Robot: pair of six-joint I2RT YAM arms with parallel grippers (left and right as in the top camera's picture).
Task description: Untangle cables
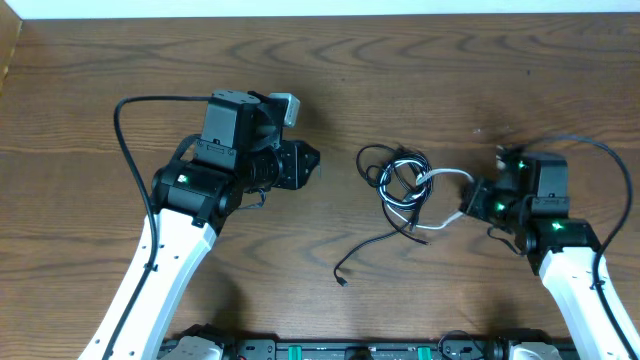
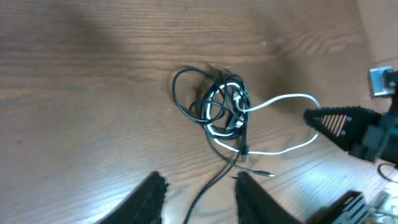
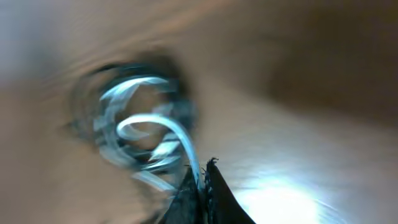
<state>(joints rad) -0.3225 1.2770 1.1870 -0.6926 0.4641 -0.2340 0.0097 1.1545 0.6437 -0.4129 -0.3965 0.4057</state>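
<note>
At the left of the overhead view: the left arm point(image 1: 170, 255), white with a black wrist, reaching up from the lower edge over the brown wooden bench point(image 1: 90, 70). Left jaws at its tip, pointing right toward the middle of the frame, well apart from the tangle. In the left wrist view, two black fingers point(image 2: 152, 196) at the lower edge, parted, with bare wood and one black cable point(image 2: 214, 180) seen beyond the gap. Released, grasping nothing.

Just right of centre in the overhead view: the cables point(image 1: 398, 180), lying on the bench in a loose knot of black and white loops. From the lower side of the knot, the black cable point(image 1: 368, 248) running down and to the left, ending in a small plug free on the wood. From the right side of the knot, the white cable point(image 1: 452, 176) arching out to the right, with a second white strand lower down. Same knot in the middle of the left wrist view, with the white loop stretched toward the right side of that frame.

At the right of the overhead view: the right arm point(image 1: 575, 275), also white and black. Right jaws pointing left, meeting the white loop at its far end. In the blurred right wrist view, fingers point(image 3: 217, 196) pressed together at the lower middle, clenched on the white cable point(image 3: 168, 127), with the knot out of focus at the upper left.
</note>
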